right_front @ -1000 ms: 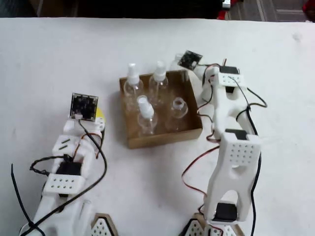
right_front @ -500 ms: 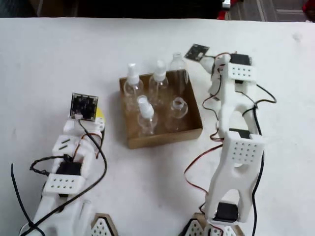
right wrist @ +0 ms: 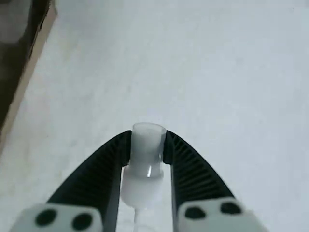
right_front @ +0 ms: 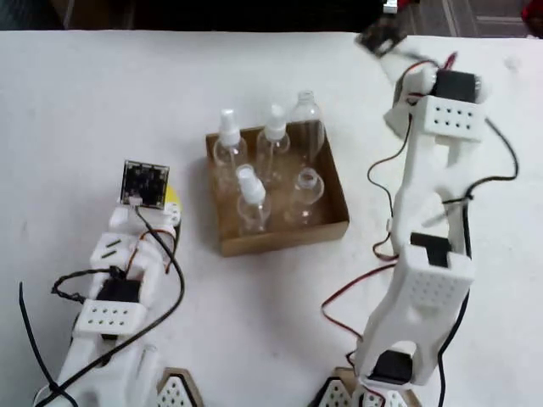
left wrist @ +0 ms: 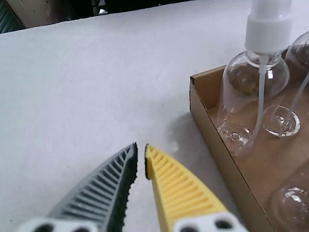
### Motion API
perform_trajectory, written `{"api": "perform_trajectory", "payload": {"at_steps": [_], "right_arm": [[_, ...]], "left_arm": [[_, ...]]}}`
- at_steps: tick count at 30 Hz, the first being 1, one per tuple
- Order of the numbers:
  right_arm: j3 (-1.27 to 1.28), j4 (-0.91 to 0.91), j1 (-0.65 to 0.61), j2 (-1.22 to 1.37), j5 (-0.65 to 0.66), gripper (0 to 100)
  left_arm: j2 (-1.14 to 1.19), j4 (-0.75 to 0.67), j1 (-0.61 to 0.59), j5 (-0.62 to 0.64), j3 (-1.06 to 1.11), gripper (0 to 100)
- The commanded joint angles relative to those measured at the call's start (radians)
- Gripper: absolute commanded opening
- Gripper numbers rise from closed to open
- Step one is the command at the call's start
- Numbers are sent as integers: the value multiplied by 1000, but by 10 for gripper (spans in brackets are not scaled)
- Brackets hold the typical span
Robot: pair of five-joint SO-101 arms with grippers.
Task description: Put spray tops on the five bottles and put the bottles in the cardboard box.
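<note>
The cardboard box sits mid-table. Three clear bottles with white spray tops stand in it, plus an open-necked bottle. Another open-necked bottle stands at the box's back right corner; I cannot tell whether it is inside. My right gripper is shut on a white spray top; in the high view it is near the table's far edge, right of the box. My left gripper is shut on nothing, low over the table left of the box, near a topped bottle.
The box edge shows off to one side in the right wrist view, with bare white table beyond the held top. The left arm lies at the front left, and red and black cables hang by the right arm's base.
My right arm has swung from the box's back right corner out toward the table's far right edge, uncovering the open-necked bottle there. The left arm has stayed still.
</note>
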Motion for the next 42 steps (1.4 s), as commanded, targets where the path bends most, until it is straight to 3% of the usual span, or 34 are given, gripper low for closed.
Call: {"api": "perform_trajectory", "payload": {"at_steps": [1, 8, 12, 19, 32, 42], "right_arm": [[-110, -53, -10, -139, -230, 15], [-232, -197, -107, -170, -624, 15], [-230, -400, -214, -168, -756, 15], [-206, -667, -341, -168, -761, 15], [-218, -829, -352, 8, -767, 15], [-204, -831, -354, 27, -767, 15]], "left_arm": [[-2, -26, 8, -11, -9, 35], [-4, -26, 13, -11, -9, 35], [-1, -31, 13, -11, -9, 35], [-1, -32, 13, -11, -9, 35], [-1, -32, 15, -11, -9, 35], [-1, -34, 15, -11, -11, 35]]}}
